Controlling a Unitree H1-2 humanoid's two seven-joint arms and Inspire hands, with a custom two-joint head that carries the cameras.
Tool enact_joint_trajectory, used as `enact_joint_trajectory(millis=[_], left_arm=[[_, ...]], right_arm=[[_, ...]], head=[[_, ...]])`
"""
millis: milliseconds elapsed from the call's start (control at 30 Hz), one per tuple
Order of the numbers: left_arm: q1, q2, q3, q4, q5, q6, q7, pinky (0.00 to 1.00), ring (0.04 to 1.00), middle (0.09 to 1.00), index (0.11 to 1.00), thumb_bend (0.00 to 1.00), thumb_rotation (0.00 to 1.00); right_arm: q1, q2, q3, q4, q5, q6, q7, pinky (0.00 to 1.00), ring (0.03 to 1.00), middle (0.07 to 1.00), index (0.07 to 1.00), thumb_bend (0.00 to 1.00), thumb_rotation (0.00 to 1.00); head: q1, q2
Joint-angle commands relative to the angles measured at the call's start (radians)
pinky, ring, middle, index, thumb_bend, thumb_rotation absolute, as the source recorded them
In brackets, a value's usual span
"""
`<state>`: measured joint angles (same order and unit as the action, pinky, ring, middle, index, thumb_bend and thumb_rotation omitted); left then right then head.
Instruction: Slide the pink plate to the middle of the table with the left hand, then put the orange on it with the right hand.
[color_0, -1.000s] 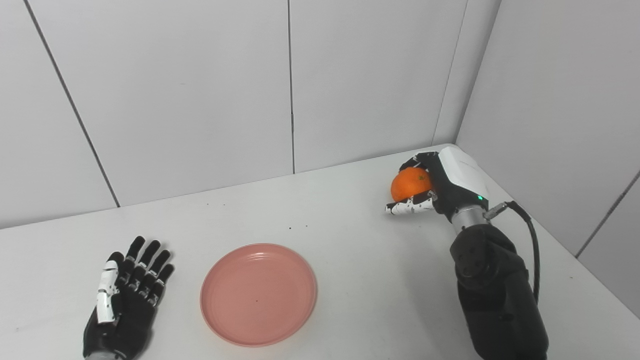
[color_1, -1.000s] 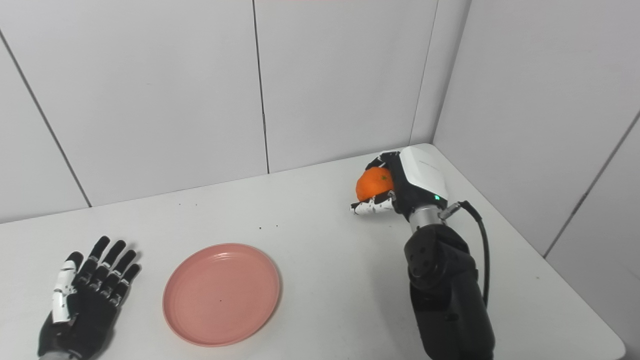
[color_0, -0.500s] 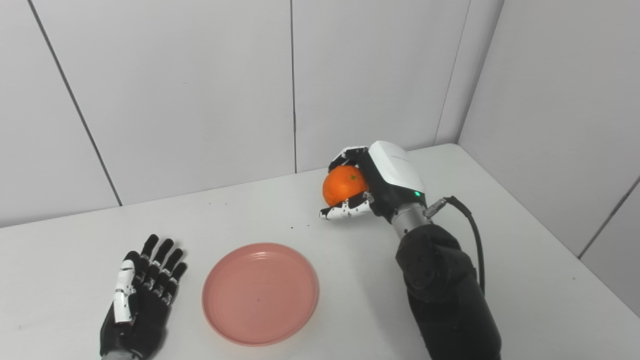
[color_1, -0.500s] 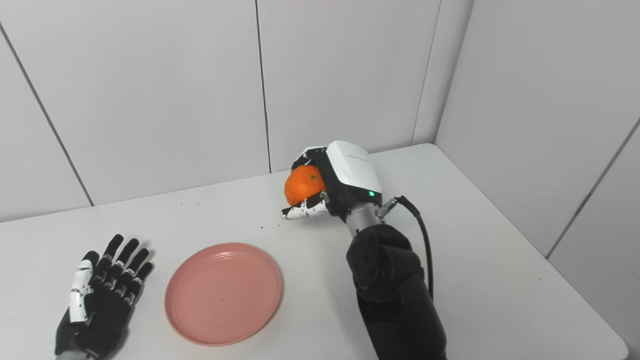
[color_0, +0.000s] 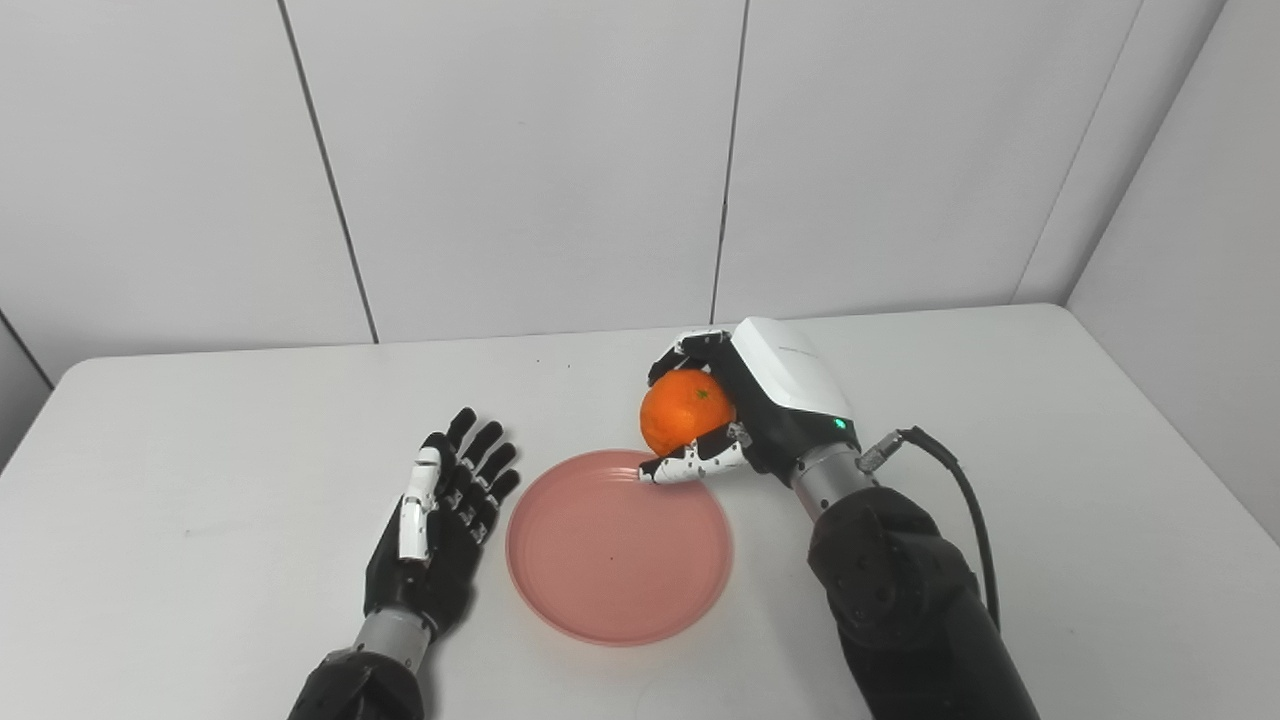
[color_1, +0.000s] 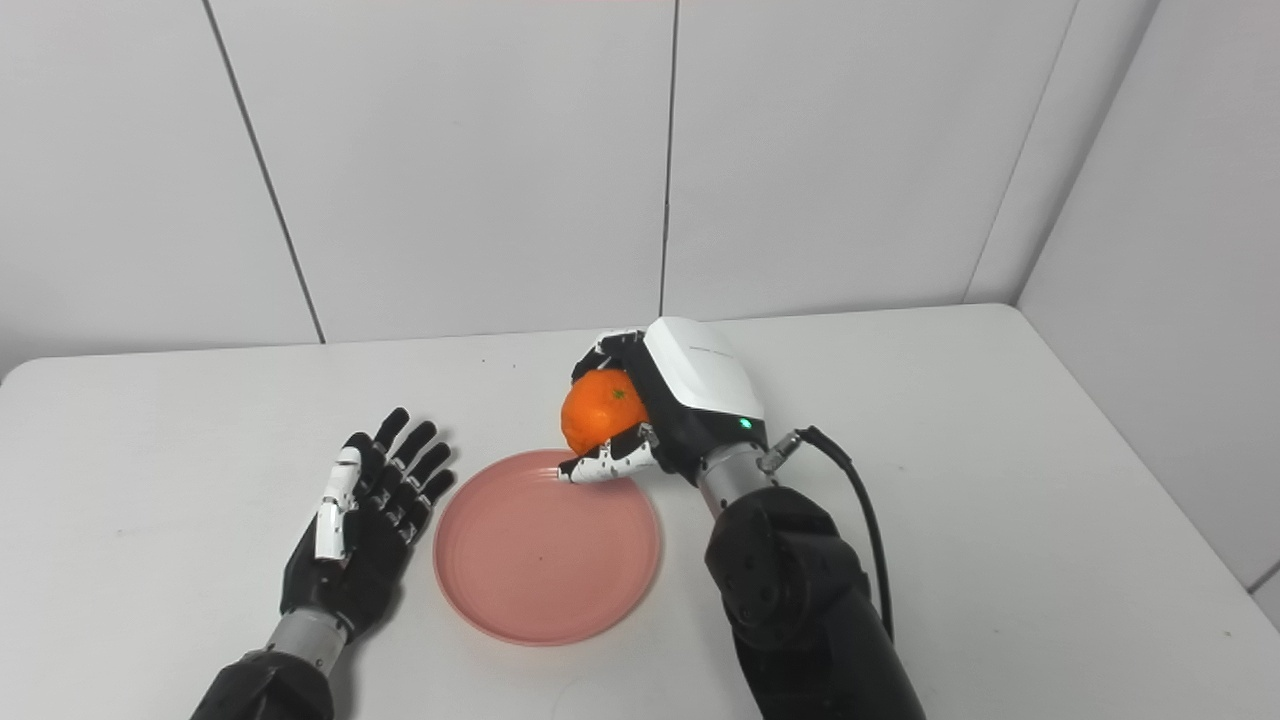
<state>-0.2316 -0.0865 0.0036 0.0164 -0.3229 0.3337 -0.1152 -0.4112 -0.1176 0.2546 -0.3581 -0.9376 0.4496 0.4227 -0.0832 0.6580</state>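
The pink plate (color_0: 618, 545) lies flat near the middle of the white table (color_0: 1050, 420). My right hand (color_0: 745, 410) is shut on the orange (color_0: 678, 410), holding it above the plate's far right rim, with the thumb over the rim. My left hand (color_0: 438, 520) rests palm up on the table just left of the plate, fingers spread, open and apart from the rim.
Grey wall panels stand behind the table and along its right side. The right arm's black cable (color_0: 960, 500) loops over the table to the right of the plate.
The camera has turned, shifting the whole scene right. My right hand has carried the orange leftward and toward the plate, from the far right corner to above the plate's rim. The left hand stays flat.
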Motion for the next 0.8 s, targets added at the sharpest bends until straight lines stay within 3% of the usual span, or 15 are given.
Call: enact_joint_trajectory(millis=[0,333,767], left_arm=[[0.015,-0.016,-0.009,0.011,0.018,0.047,0.028,0.95,0.944,0.951,0.956,0.36,1.00],[0.006,-0.059,-0.040,0.010,0.089,0.026,0.083,0.91,0.921,0.930,0.933,0.37,1.00],[0.004,-0.068,-0.040,0.002,0.138,0.022,0.105,0.88,0.906,0.916,0.920,0.38,1.00]], right_arm=[[-0.053,0.005,0.010,-0.010,0.015,-0.031,-0.008,0.34,0.446,0.500,0.478,0.53,0.00],[-0.056,0.007,0.073,0.068,0.054,-0.046,-0.030,0.28,0.366,0.427,0.519,0.53,0.00],[-0.032,0.034,0.128,0.163,0.059,-0.029,-0.065,0.30,0.383,0.432,0.514,0.53,0.00]], head=[[0.026,0.005],[0.147,0.031],[0.135,0.035]])
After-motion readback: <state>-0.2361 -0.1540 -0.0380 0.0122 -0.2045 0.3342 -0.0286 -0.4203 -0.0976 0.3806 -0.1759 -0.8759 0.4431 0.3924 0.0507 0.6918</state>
